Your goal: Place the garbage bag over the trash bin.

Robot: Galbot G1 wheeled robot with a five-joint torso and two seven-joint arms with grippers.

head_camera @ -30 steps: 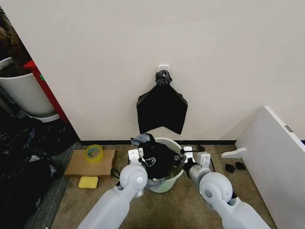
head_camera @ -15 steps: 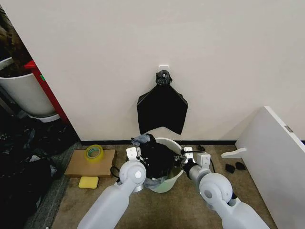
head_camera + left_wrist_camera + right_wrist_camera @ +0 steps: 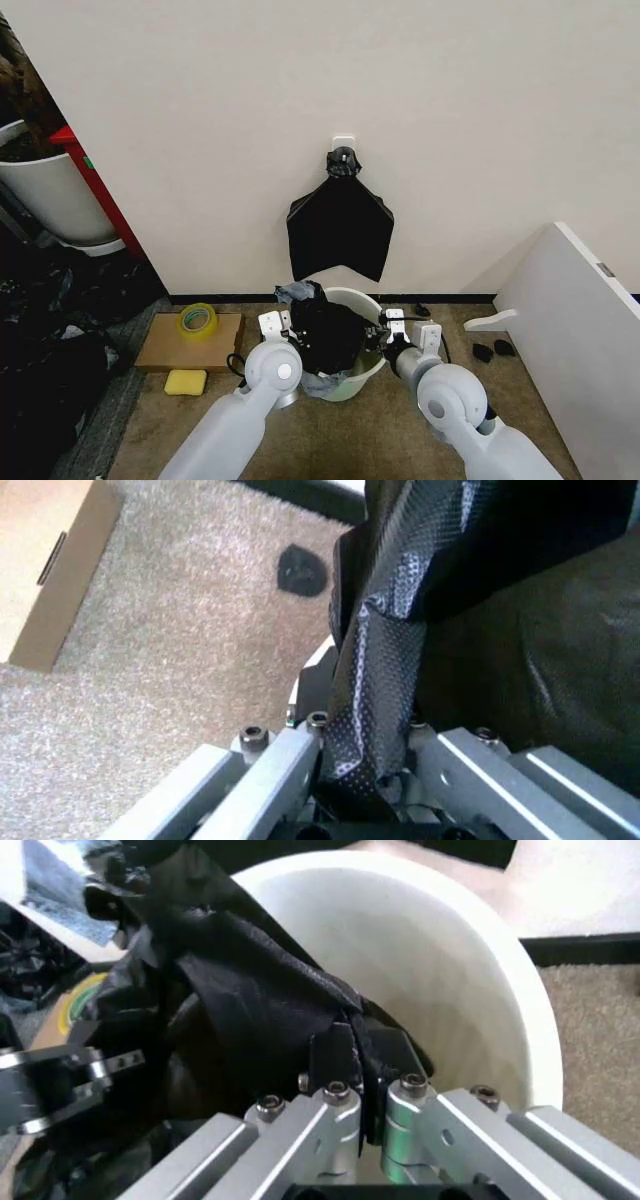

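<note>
The trash bin (image 3: 362, 305), a cream-white bucket, stands on the carpet by the wall, straight ahead of me. The garbage bag (image 3: 322, 335) is bunched, crinkled and black, over the bin's left half and hangs partly inside. My left gripper (image 3: 276, 322) is at the bin's left side, shut on a fold of the garbage bag (image 3: 372, 697). My right gripper (image 3: 388, 328) is at the right rim, shut on the garbage bag (image 3: 240, 990) just inside the bin (image 3: 450, 990). The bin's right inner wall is bare.
Flat black bags (image 3: 340, 230) hang from a wall hook above the bin. A cardboard box (image 3: 170, 345) with a tape roll (image 3: 198, 319) and a yellow sponge (image 3: 185, 381) lie to the left. A white plant pot (image 3: 50, 195) stands far left, a white board (image 3: 580, 320) at right.
My left arm has shifted slightly to the left, and its gripper has shut on the bag's left edge. The right gripper holds its place at the rim.
</note>
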